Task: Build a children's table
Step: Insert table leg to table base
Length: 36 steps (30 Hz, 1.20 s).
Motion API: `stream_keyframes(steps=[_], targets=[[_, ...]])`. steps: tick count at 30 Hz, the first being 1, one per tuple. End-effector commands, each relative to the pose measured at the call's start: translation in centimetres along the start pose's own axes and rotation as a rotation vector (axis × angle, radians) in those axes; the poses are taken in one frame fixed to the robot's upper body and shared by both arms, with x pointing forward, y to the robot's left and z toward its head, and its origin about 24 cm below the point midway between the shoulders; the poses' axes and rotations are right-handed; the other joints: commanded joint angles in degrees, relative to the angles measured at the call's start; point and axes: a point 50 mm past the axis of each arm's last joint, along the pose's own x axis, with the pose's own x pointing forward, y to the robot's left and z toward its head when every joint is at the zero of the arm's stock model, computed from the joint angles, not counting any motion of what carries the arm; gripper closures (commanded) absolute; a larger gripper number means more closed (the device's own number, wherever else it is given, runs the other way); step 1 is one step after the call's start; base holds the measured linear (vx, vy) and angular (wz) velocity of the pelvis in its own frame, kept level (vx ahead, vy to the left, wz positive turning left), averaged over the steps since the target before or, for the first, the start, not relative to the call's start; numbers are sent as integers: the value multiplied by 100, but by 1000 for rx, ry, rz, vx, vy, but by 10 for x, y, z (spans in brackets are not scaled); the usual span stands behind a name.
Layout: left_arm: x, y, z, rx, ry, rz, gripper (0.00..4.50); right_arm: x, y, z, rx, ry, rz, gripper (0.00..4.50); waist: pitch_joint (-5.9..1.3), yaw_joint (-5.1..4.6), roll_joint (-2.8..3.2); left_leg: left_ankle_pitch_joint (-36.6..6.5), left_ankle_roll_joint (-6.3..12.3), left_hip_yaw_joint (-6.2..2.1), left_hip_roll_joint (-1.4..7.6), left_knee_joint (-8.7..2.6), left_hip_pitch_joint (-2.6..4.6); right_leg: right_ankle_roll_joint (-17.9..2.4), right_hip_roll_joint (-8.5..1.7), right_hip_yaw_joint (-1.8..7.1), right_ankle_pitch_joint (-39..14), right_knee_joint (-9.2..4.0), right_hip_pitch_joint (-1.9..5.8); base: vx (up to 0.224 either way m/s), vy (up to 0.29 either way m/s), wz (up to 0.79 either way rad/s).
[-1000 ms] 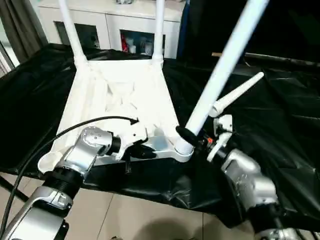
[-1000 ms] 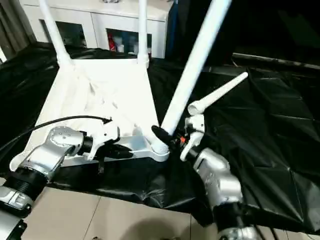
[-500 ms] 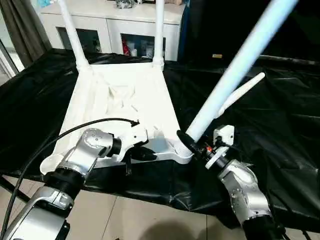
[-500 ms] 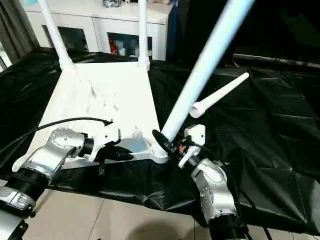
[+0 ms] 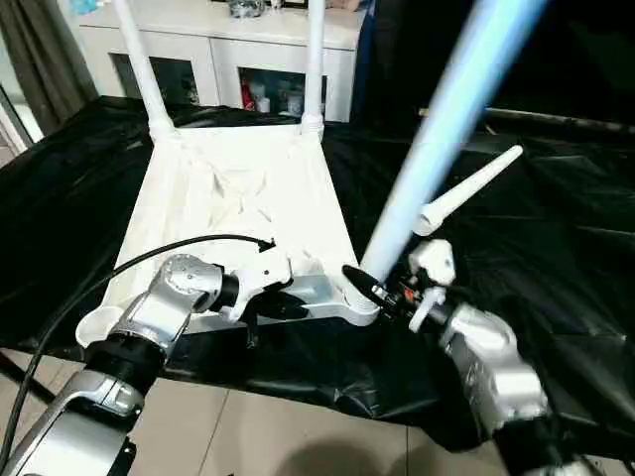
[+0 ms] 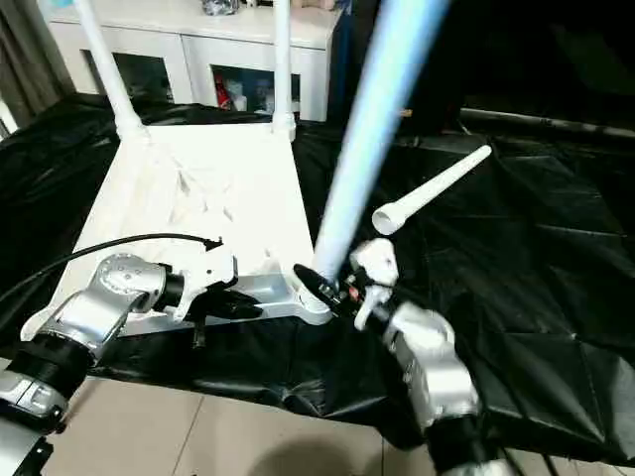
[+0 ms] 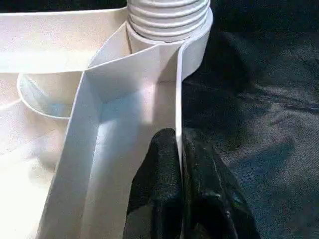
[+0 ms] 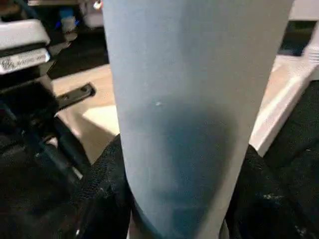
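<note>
White plastic table top (image 5: 248, 198) lies upside down on black sheet (image 5: 556, 258); we count two legs in. Right claw (image 5: 369, 290) clamps third leg (image 5: 437, 139) at socket, left claw (image 7: 182, 189) pinches rim. Fourth leg (image 5: 466, 188) lies loose.

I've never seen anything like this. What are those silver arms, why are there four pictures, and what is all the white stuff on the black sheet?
The silver arms belong to a humanoid robot. Two pictures come from cameras in its head, looking down over its forearms; the other two come from cameras on its wrists. On the black sheet lies a white children's table, upside down: its table top already has two legs standing at the far corners. The left gripper pinches the top's near rim. The right gripper clasps a third leg standing in the near corner socket. A fourth leg lies loose on the sheet.
</note>
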Motion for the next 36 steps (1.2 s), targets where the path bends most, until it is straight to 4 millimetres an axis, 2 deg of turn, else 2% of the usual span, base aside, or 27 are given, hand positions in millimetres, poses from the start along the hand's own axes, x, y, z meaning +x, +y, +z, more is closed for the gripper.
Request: stream_keyframes(steps=[1,4,7,9,15,17,22,24,25,27,29,30,31,32,33,34,35,36], targets=[[-8,6,5,49,6,44,450,2,12,-27,82,144,93,259,-316,19,18,-1425,305,-5,64,-411,-61,-238,-416,273,-3089,-622,292,0,0,0],[-8,5,7,59,-5,24,450,4,9,-25,80,155,129,259,-329,-6,18,-1493,291,-5,85,-418,-49,-298,-411,282,-2929,-613,291,0,0,0],[-8,3,9,72,-21,-13,450,5,8,-23,75,167,175,259,-338,-27,-18,-1476,306,1,81,-409,-55,-354,-415,292,-2836,-596,302,0,0,0],[-8,-4,16,102,-63,-110,450,1,7,-22,66,194,265,259,-349,-22,-23,-1395,345,7,79,-403,-64,-382,-418,304,-2794,-579,313,0,0,0],[-10,-11,21,114,-78,-213,450,-6,7,-26,61,220,347,259,-363,10,-9,-1225,356,12,144,-427,-66,-728,-419,343,-2105,-472,320,0,0,0],[-10,-11,21,115,-81,-215,450,-7,7,-26,60,220,350,259,-356,2,-18,-1249,348,16,136,-428,-70,-738,-416,341,-2140,-476,324,0,0,0],[-9,-7,20,94,-91,-170,450,-6,8,-31,56,226,328,259,-337,0,-6,-1403,288,17,123,-431,-40,-617,-421,333,-2548,-538,306,0,0,0],[-4,3,17,87,-53,-48,450,-3,0,-36,44,241,194,259,-325,0,-14,-1484,274,18,109,-428,-30,-550,-420,320,-2752,-570,293,0,0,0],[-3,5,16,78,-46,-23,450,-2,-3,-37,39,246,157,259,-300,-15,-32,-1569,235,17,91,-422,-11,-454,-414,294,-3032,-611,262,0,0,0],[1,17,16,0,-53,122,450,4,-19,-42,75,255,-110,259,-281,-53,-29,-1769,118,10,47,-381,39,-217,-417,226,-3651,-709,204,-27,-1,-1],[4,21,18,-28,-58,162,450,6,-24,-43,92,256,-193,259,-281,-95,-41,-1903,47,-15,20,-356,49,-44,-415,142,-3933,-776,216,-59,7,-6],[5,23,20,-42,-63,183,450,8,-26,-43,96,254,-237,259,-286,-136,-28,-2002,52,-38,23,-349,32,89,-424,72,-4015,-829,248,0,0,0],[8,25,24,-64,-70,212,450,11,-29,-43,107,251,-309,259,-313,-170,36,-2096,100,-67,63,-373,31,95,-448,31,-3808,-847,297,0,0,0],[8,25,24,-64,-70,212,450,11,-29,-43,107,251,-309,259,-301,-209,60,-2205,113,-92,104,-397,24,56,-448,-10,-3680,-857,309,0,0,0],[11,29,28,-89,-73,254,450,16,-33,-41,129,240,-394,259,-281,-272,115,-2594,100,-159,182,-453,13,73,-421,-127,-3486,-859,371,-59,49,-16],[17,34,35,-133,-78,316,450,23,-37,-39,168,233,-524,259,-256,-320,174,-3094,118,-197,266,-495,53,102,-397,-224,-3322,-861,414,0,0,0],[17,34,35,-133,-78,316,450,23,-37,-39,168,233,-524,259,-222,-308,235,-3775,90,-274,511,-741,-55,6,-337,-193,-2765,-450,597,-62,0,-5],[25,38,44,-174,-87,366,450,30,-41,-37,198,235,-628,259,-231,-200,276,-4091,52,-302,690,-961,-174,-139,-316,-17,-2036,114,728,-63,-25,8]])
